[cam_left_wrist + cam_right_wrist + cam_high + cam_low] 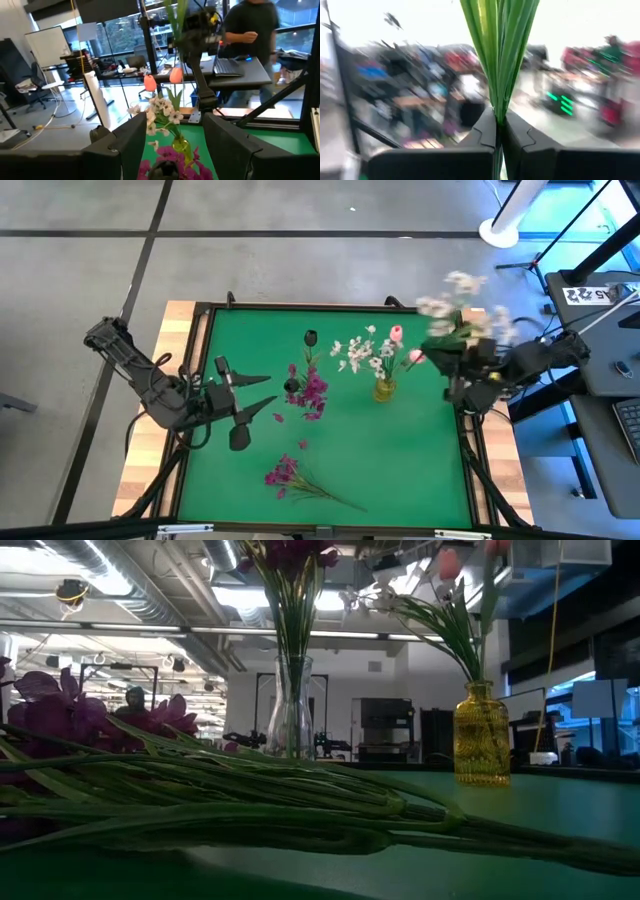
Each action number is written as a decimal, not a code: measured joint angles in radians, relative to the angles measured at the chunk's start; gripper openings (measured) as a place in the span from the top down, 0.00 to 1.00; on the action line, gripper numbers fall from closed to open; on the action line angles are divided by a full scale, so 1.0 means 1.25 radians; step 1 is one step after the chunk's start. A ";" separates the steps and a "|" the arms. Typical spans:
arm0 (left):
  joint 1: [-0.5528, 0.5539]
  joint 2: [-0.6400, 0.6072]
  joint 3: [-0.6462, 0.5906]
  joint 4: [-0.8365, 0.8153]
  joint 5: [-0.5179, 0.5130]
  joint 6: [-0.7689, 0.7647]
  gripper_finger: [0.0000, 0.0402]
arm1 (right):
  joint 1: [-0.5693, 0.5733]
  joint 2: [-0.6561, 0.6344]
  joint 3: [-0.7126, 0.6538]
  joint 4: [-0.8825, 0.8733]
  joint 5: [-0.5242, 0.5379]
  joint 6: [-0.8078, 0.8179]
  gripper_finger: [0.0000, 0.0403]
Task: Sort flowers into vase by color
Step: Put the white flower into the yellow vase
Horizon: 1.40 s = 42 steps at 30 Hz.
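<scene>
Right wrist view shows right gripper [498,131] pinching green stems [499,55].

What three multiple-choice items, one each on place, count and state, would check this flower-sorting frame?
1. Where does the loose magenta flower spray lie?
A. In the yellow vase
B. On the green mat, near side
C. In the left gripper

2. How many vases stand on the green table mat?
A. One
B. Two
C. Four

3. What is the right gripper doing?
A. Shut on a white blossom spray's green stems
B. Open and empty
C. Resting on the mat

Answers: 1 B, the high view shows it flat on the mat. 2 B, the clear glass vase and yellow glass vase stand in the low view. 3 A, the right wrist view shows fingers pinching stems.
</scene>
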 joint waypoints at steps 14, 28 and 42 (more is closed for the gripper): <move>-0.058 -0.075 0.000 -0.088 -0.085 -0.038 0.52 | 0.000 -0.048 0.022 -0.225 -0.060 0.136 0.99; -0.062 -0.096 -0.073 -0.302 -0.167 -0.320 0.52 | 0.001 0.048 -0.088 -0.118 -0.102 0.149 0.99; -0.045 -0.176 -0.331 -0.063 -0.071 -0.363 0.52 | 0.001 0.163 -0.152 0.112 0.088 -0.015 0.99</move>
